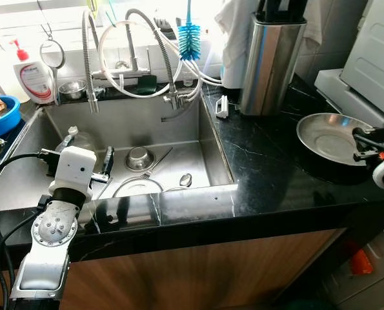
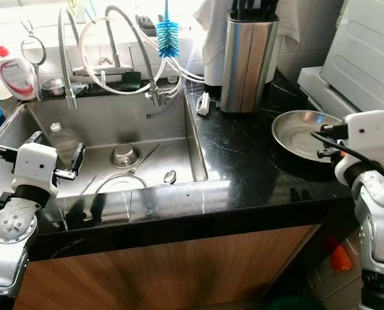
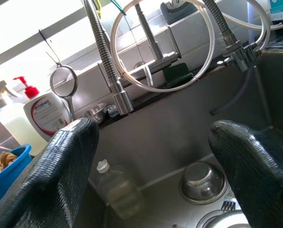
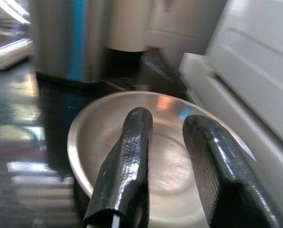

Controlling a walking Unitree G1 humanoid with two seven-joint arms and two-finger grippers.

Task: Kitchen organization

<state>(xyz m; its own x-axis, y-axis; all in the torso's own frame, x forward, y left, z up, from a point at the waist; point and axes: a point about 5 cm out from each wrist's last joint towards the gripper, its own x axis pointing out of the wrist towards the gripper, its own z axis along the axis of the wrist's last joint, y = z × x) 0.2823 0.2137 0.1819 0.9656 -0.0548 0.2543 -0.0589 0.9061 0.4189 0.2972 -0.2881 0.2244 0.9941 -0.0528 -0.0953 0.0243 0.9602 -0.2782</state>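
**Tools spread over sink and pan**

The left tool [image 3: 151,175] hangs over the sink [image 1: 204,139] at 9 o'clock, fingers wide, nothing held. At 3 o'clock the right tool [image 4: 172,166] hovers above the steel pan [image 1: 327,135] on the black tabletop [image 1: 269,174], fingers narrowly parted, empty.

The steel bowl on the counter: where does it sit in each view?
Left eye: steel bowl far right on the black counter.
Right eye: bowl right of centre.
Left wrist: not in it.
Right wrist: bowl beyond the fingers.
Shared landmark: steel knife block behind it.
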